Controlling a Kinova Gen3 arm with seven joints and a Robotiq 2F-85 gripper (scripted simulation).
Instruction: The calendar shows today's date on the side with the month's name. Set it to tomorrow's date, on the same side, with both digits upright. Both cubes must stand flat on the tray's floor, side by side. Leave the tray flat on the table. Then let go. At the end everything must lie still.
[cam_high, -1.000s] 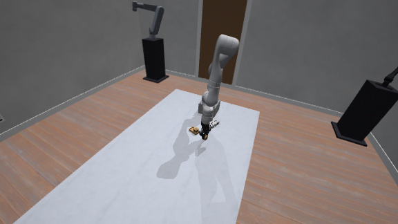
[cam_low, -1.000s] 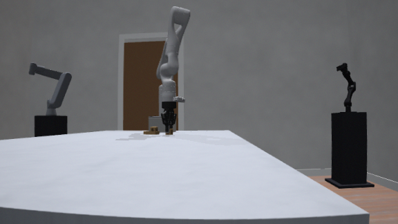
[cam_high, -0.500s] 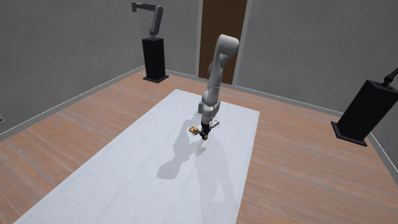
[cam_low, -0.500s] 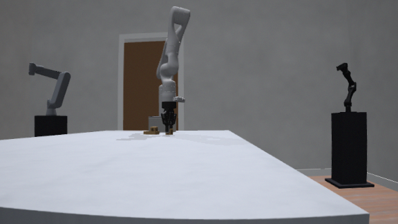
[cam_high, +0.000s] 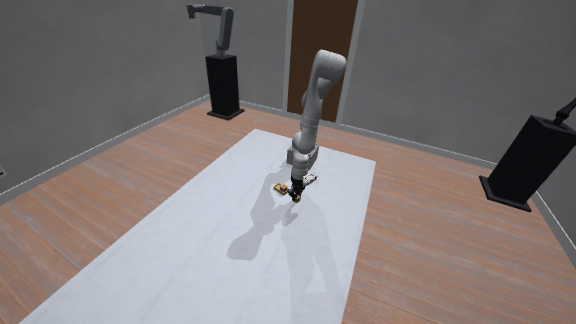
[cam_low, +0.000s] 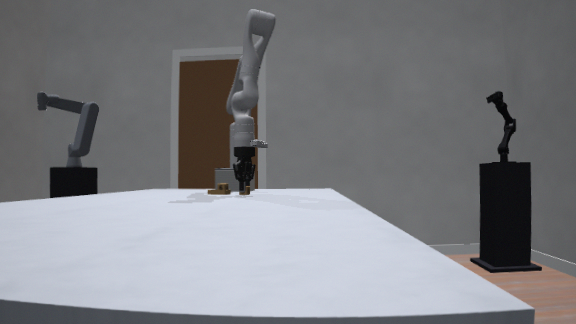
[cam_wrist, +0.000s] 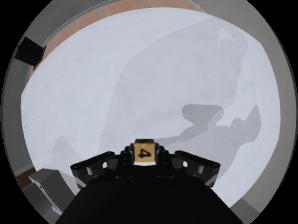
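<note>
Wooden date cube (cam_wrist: 144, 152), its face marked 4 towards the wrist camera, sits clamped between the partly closed fingers of the gripper (cam_wrist: 144, 160). On the white table (cam_high: 210, 250), the cube is just beside the calendar tray (cam_high: 280, 188), which holds the other cube.

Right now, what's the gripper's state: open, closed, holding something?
Gripper: shut on a wooden calendar cube showing a 4 toward the wrist camera, held outside the tray.
</note>
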